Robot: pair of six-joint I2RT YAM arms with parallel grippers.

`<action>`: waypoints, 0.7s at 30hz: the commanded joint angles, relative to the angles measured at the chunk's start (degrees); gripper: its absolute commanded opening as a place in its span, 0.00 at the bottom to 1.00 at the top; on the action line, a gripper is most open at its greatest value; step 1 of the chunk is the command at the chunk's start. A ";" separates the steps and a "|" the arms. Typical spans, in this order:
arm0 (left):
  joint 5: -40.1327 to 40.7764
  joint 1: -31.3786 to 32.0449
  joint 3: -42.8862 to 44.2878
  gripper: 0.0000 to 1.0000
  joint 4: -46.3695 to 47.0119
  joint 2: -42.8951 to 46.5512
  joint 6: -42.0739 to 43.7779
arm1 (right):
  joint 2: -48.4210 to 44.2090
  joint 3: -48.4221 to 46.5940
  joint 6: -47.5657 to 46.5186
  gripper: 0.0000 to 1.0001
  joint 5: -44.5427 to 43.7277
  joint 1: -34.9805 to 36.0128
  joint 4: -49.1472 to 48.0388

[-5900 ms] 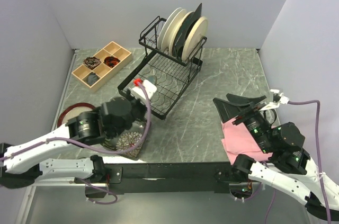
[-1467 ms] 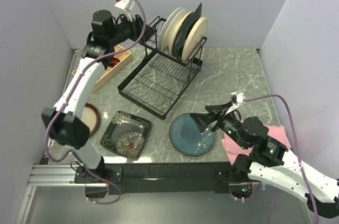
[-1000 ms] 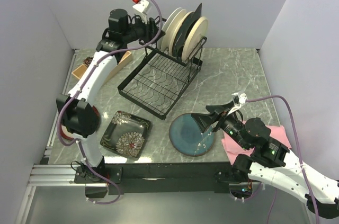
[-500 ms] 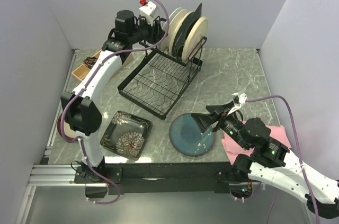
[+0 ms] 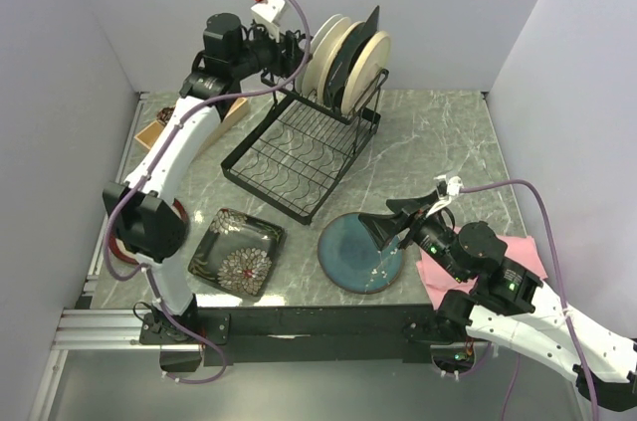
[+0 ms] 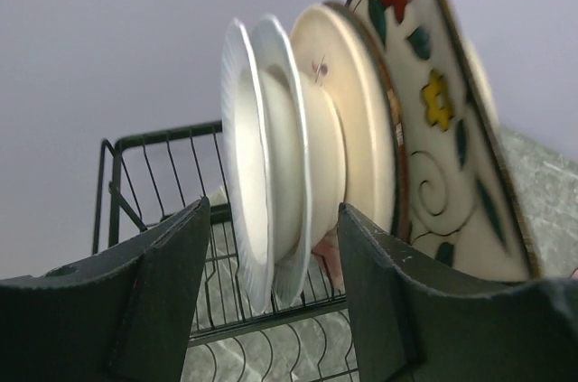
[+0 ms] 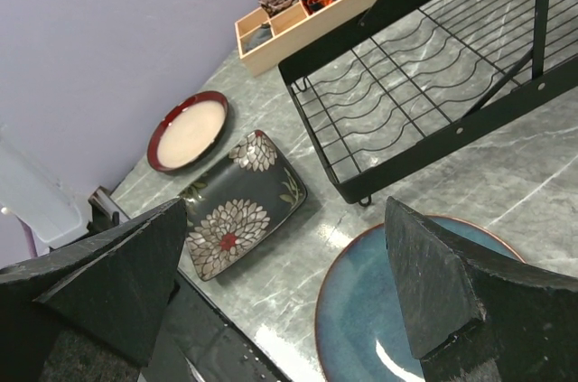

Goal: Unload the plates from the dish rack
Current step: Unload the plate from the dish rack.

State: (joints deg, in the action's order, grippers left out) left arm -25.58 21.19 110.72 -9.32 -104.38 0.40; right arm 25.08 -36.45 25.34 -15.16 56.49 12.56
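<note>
The black wire dish rack point(image 5: 299, 152) holds several upright plates: two white ones point(image 6: 262, 183), a cream round one point(image 6: 361, 147) and a cream square one with coloured flowers point(image 6: 442, 129). My left gripper point(image 6: 275, 265) is raised at the rack's upper left point(image 5: 289, 43). It is open, and the white plates' lower edges stand ahead between its fingers, untouched. A teal plate point(image 5: 363, 252) and a black flowered square plate point(image 5: 237, 254) lie on the table. My right gripper point(image 7: 284, 292) hovers open over the teal plate's right rim, holding nothing.
A dark-red-rimmed plate point(image 7: 190, 129) lies at the table's left. A wooden compartment tray point(image 7: 307, 7) sits at the back left. A pink cloth point(image 5: 438, 272) lies under my right arm near the front right edge. The rack's lower grid point(image 7: 433, 84) holds nothing.
My left gripper's jaws have spread wider and its wrist has moved from over the table up to the rack's top. The right arm has moved lower, and the teal plate is now on the table.
</note>
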 commanded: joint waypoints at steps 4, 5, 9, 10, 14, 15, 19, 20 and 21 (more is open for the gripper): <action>1.15 -0.01 2.74 0.61 1.59 2.87 0.38 | -0.21 -0.03 -1.09 0.96 0.04 0.20 -2.36; 1.41 -0.01 3.10 0.60 0.89 2.34 0.47 | -0.21 -0.03 -1.26 0.96 0.04 0.20 -2.36; 1.76 -0.01 3.72 0.58 0.53 0.06 1.26 | -0.21 -0.03 -1.26 0.96 -0.05 0.20 -2.36; 1.77 -0.01 3.72 0.57 0.53 -0.38 1.79 | -0.21 -0.03 -1.26 0.96 0.04 0.20 -2.45; 2.21 -0.01 3.98 0.56 0.97 -2.23 2.32 | -0.21 -0.12 -1.26 0.96 0.22 0.20 -2.36; 2.12 -0.01 3.98 0.55 1.15 -2.93 2.32 | -0.29 -0.12 -1.35 0.96 0.22 0.20 -2.27; 2.38 0.08 3.72 0.52 1.85 -4.34 2.76 | -0.47 -0.03 -1.35 0.96 -0.05 0.11 -2.36; 2.38 0.08 3.54 0.52 2.11 -4.52 2.85 | -0.38 -0.03 -1.35 0.96 -0.05 0.20 -2.27; 2.38 0.08 3.37 0.52 2.38 -4.78 3.02 | -0.47 0.06 -1.35 0.96 -0.05 0.20 -2.27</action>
State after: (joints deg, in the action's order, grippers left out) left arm -23.77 21.19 112.27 -9.34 -108.88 2.17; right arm 25.08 -36.29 24.97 -15.16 56.49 12.56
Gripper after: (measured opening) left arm 0.525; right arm 0.955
